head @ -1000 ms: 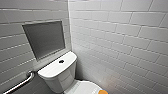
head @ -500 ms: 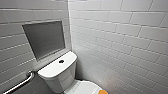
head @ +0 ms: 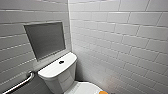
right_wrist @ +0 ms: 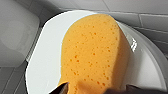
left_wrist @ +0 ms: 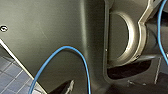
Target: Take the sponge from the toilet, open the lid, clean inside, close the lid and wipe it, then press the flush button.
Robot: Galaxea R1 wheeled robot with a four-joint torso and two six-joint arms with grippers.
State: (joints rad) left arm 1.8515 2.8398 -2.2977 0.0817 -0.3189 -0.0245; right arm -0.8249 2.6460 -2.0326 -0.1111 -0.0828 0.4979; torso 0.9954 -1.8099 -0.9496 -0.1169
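Holding the right gripper [right_wrist: 97, 89] right at the sponge [right_wrist: 92, 52], over the shut lid [right_wrist: 42, 72]; the fingers apart, not clamped. Farther off, framing the toilet [head: 58, 75] and flush button [head: 61, 62] exactly as a second ago: pausing, pickup seemingly pending.

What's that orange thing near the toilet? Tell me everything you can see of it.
It is the sponge, an orange, soft-looking pad with a rounded outline and a face dotted with small pores. In the right wrist view it lies face up over the closed white lid, covering much of its middle. Whether it rests on the lid or is held just above it cannot be told. In the head view a sliver of orange shows in front of the toilet.
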